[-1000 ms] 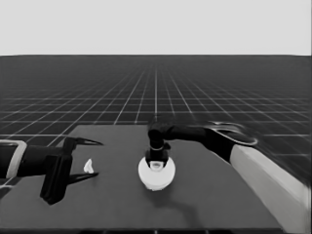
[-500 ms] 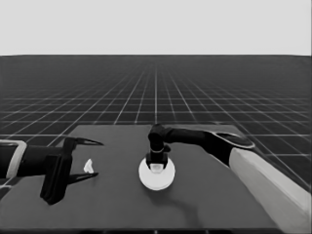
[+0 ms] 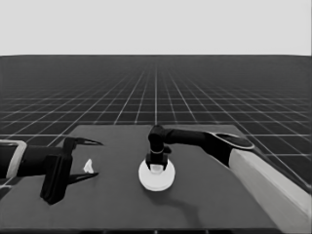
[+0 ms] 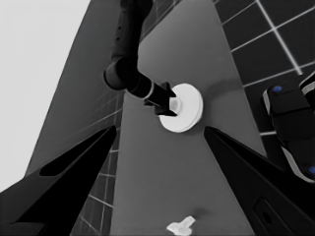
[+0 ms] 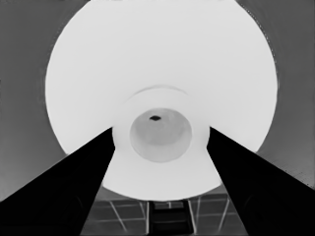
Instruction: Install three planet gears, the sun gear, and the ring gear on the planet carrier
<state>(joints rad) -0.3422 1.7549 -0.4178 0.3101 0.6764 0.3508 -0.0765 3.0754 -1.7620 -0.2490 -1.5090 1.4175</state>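
Right gripper [image 3: 157, 168], fingers closed on the raised hub of the larger round part [image 3: 156, 178], stands mid-table. Lower squarely, keeping it level. Left gripper [image 3: 90, 157] waits spread wide at the left end.

A single white round disc [image 3: 156, 179] lies flat near the middle of the table. It cannot be told whether it is the larger or the smaller round part, nor whether one is stacked on the other. In the right wrist view, a small white round part [image 5: 160, 142] with a shallow cup-shaped recess and a tiny dark hole sits over the disc's [image 5: 162, 73] centre. Toothed edges are not discernible on it.
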